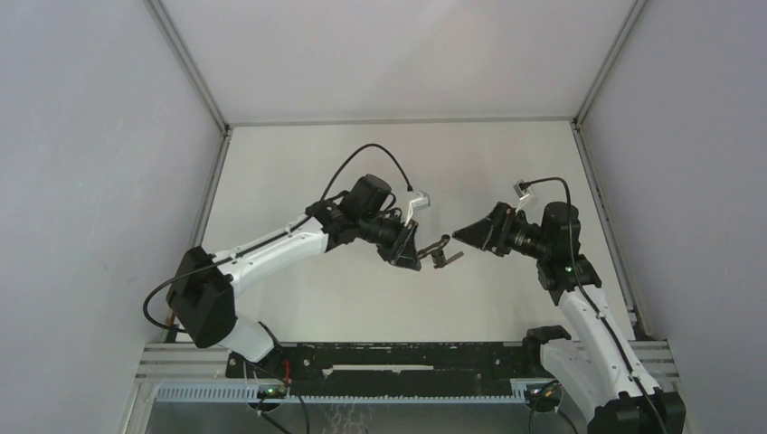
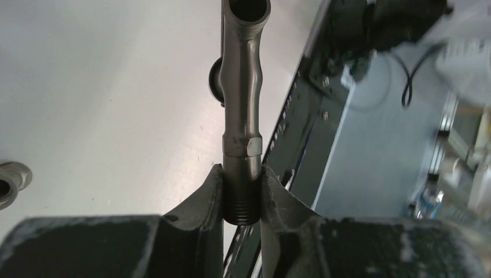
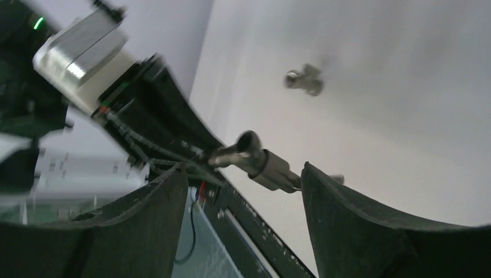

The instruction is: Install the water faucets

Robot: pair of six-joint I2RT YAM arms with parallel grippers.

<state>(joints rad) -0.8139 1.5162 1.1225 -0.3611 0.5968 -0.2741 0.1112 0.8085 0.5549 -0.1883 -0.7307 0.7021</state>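
Your left gripper [image 2: 241, 196] clamps the faucet stem [image 2: 243, 98] by its threaded end; your right gripper [image 3: 243, 172] hangs near, jaws spread, gripping nothing.

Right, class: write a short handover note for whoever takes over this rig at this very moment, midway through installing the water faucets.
Left gripper: shut on the faucet stem, clamping its threaded end, with the stem held in the air.
Right gripper: open and empty, facing the stem's free end.
Short fitting: lying on the table, apart from both grippers.
Done: stem picked up.
Left: pick up the fitting and join it to the stem.
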